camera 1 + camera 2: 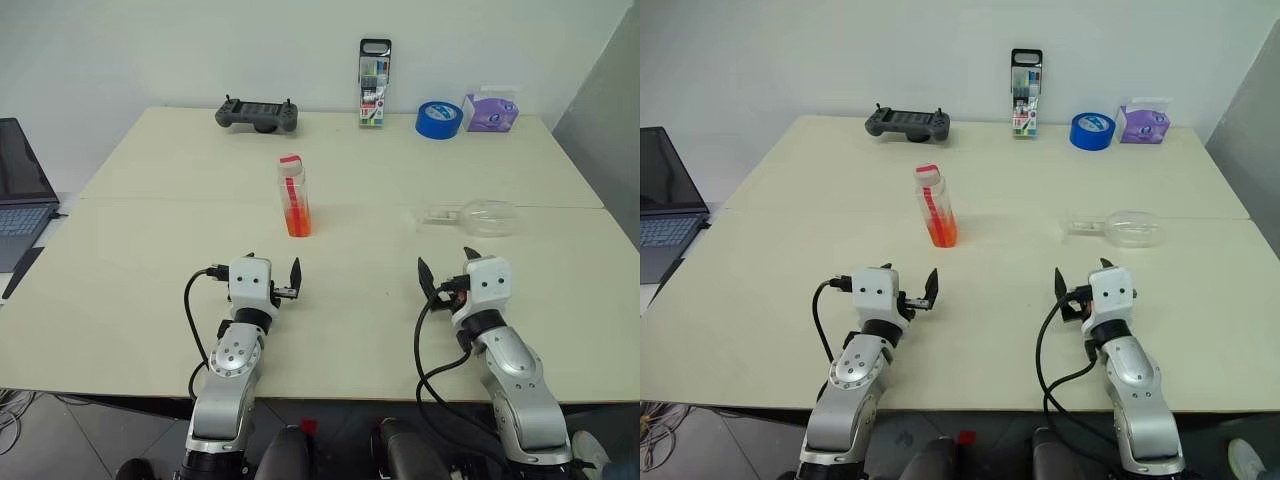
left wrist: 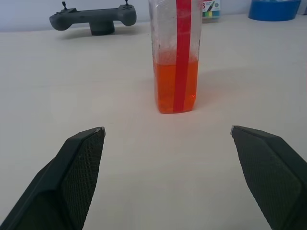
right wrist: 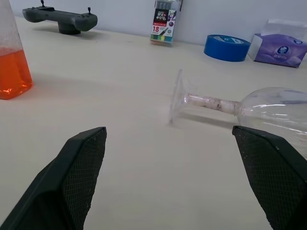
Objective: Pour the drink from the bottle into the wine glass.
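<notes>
While the bottle (image 1: 294,196) stands upright mid-surface with the drink (image 2: 175,85) low inside and the wine glass (image 1: 478,215) lies on its side to its right, the left hand (image 1: 272,279) and right hand (image 1: 446,270) hover spread wide, empty, touching nothing.

Bright, even light; soft shadows; sharp views.
</notes>
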You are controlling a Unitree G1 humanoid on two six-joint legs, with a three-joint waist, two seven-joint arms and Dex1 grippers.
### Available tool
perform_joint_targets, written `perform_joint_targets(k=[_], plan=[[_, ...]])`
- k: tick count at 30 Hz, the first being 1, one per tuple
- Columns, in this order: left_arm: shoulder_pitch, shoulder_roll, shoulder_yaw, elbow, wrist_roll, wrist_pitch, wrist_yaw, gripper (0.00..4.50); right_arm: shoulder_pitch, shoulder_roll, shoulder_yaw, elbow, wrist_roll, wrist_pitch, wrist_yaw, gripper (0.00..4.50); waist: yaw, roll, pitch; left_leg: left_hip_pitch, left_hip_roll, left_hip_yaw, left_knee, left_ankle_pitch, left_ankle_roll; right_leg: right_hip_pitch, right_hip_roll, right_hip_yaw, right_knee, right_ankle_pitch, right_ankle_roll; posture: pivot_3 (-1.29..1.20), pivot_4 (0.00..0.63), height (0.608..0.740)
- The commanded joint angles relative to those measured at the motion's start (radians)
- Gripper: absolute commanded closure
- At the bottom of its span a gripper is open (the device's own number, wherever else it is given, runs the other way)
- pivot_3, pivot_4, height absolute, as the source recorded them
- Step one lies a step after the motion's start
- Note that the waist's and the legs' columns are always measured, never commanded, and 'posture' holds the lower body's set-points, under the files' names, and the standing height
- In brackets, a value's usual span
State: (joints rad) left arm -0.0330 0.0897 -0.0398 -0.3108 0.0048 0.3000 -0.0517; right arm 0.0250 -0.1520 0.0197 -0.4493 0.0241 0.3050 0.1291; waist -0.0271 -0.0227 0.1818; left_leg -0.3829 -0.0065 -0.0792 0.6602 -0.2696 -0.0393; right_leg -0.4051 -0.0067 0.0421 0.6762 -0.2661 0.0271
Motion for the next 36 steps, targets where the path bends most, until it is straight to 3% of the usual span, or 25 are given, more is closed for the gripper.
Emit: perform_joint_targets(k=[1, 9, 13, 18, 25, 36], plan=[[0.014, 0.02, 0.007, -0.057, -0.003, -0.038, -0.022, 0.01, 0.022, 0.004, -0.023, -0.09, 0.016, -0.013, -0.004, 0.0, 0.0, 0.0, 0.0, 0.0, 0.0, 0.0, 0.0, 0.0, 0.0, 0.0, 0.0, 0.0, 0.0, 0.0, 0.0, 0.0, 0.15, 0.74], [0.024, 0.007, 0.04, -0.077, -0.051, 0.021, -0.027, 0.01, 0.004, -0.004, -0.017, -0.078, 0.016, -0.008, 0.006, 0.0, 0.0, 0.0, 0.0, 0.0, 0.0, 0.0, 0.0, 0.0, 0.0, 0.0, -0.002, 0.0, 0.0, 0.0, 0.0, 0.0, 0.15, 0.74], [-0.008, -0.017, 0.014, -0.08, -0.046, 0.036, -0.02, 0.01, -0.055, -0.052, 0.016, -0.093, 0.069, 0.023, 0.108, 0.0, 0.0, 0.0, 0.0, 0.0, 0.0, 0.0, 0.0, 0.0, 0.0, 0.0, -0.001, -0.001, 0.0, 0.0, 0.0, 0.0, 0.15, 0.74], [-0.154, -0.074, 0.006, -0.006, -0.033, 0.081, 0.031, 0.01, -0.183, -0.111, 0.11, -0.121, 0.216, 0.194, 0.282, 0.0, 0.0, 0.0, 0.0, 0.0, 0.0, 0.0, 0.001, 0.0, 0.0, 0.0, 0.001, -0.001, 0.0, 0.0, 0.0, 0.0, 0.15, 0.74], [-0.343, -0.105, 0.04, 0.127, -0.03, 0.095, 0.093, 0.01, -0.341, -0.096, 0.101, -0.038, 0.266, 0.26, 0.292, 0.0, 0.0, -0.001, 0.0, 0.0, 0.0, 0.0, 0.001, 0.0, 0.0, 0.0, 0.001, -0.002, 0.0, 0.001, -0.001, 0.0, 0.15, 0.74], [-0.487, -0.102, 0.077, 0.304, -0.023, 0.004, 0.126, 0.01, -0.405, -0.08, 0.052, -0.02, 0.296, 0.303, 0.255, 0.0, 0.0, -0.001, 0.0, 0.0, -0.001, 0.0, 0.001, 0.0, 0.0, 0.0, 0.0, -0.002, 0.001, 0.002, 0.0, 0.0, 0.15, 0.74]])
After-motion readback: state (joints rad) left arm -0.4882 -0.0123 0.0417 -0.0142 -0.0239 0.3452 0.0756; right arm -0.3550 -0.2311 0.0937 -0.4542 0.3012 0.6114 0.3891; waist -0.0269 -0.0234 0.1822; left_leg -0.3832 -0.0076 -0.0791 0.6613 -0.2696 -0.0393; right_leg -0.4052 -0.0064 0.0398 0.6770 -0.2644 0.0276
